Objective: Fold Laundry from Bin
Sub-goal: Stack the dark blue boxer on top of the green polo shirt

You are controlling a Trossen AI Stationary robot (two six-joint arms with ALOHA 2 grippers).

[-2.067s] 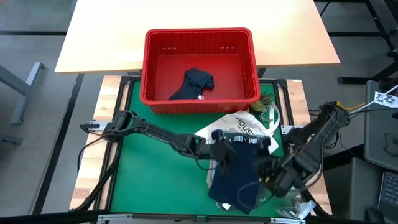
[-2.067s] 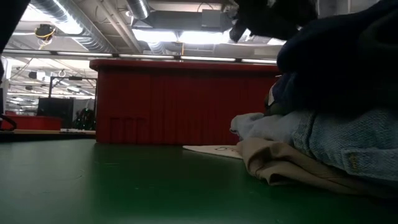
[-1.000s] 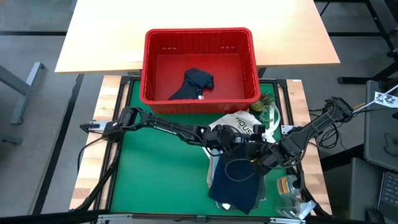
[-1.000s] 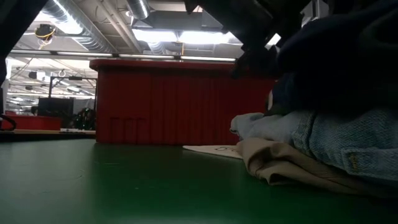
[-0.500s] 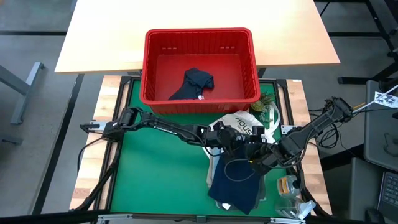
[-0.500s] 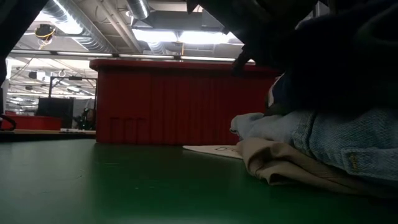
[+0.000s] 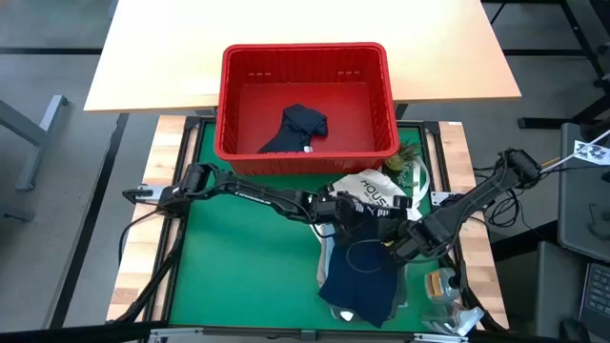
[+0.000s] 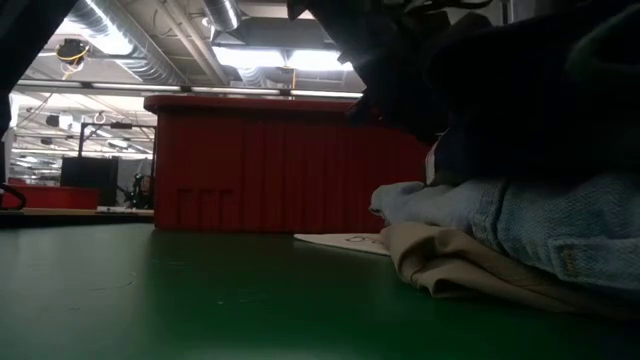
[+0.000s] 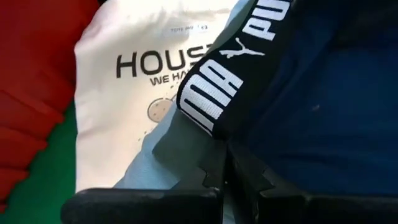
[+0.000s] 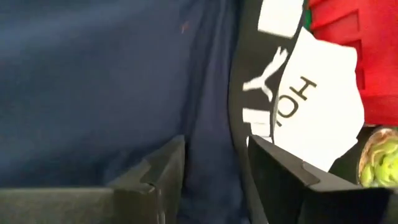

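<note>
Left tool [image 9: 225,163] apparently pinches shorts [image 9: 311,118] (waistband).

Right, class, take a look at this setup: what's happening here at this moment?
A two-armed robot is folding laundry. Both grippers are at the navy shorts with the white-lettered black waistband, which lie on a pile on the green mat. The left gripper is shut at the waistband; the right gripper has its fingers open against the navy fabric. A white printed tote bag lies beside them. One dark garment remains in the red plastic basket.
</note>
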